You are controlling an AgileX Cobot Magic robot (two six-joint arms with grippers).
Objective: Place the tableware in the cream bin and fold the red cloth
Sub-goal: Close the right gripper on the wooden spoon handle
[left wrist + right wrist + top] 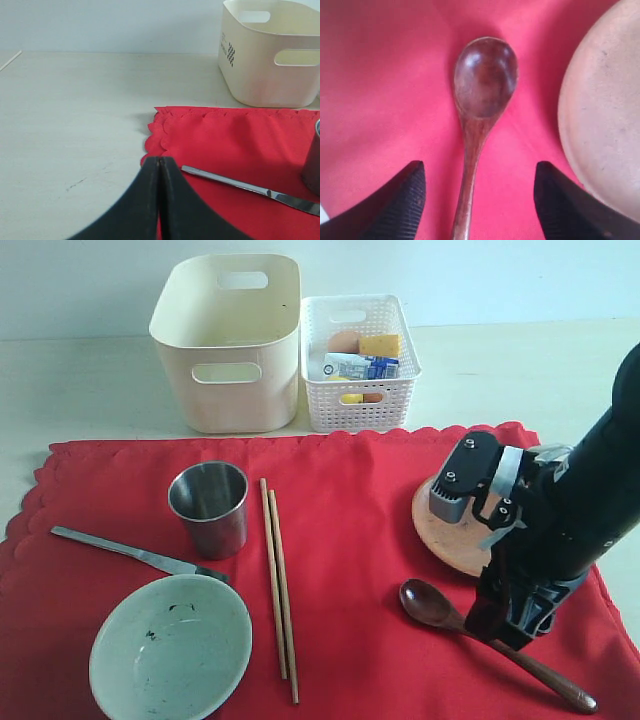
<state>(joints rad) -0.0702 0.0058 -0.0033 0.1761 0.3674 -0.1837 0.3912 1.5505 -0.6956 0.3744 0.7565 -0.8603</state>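
We poise our right gripper point(478, 169), jaws parted, astride the dark wooden spoon point(485, 80) lying on the scalloped red cloth point(350, 500) beside the round brown plate point(450, 537), ready to carry it to the tall cream plastic bin point(235, 390), while our left gripper point(159, 165) sits closed and empty.

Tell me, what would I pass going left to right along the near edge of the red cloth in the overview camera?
Pale speckled bowl → wooden chopstick pair → dark wooden spoon. The knife, cup and plate overlap these sideways, so I leave them out.
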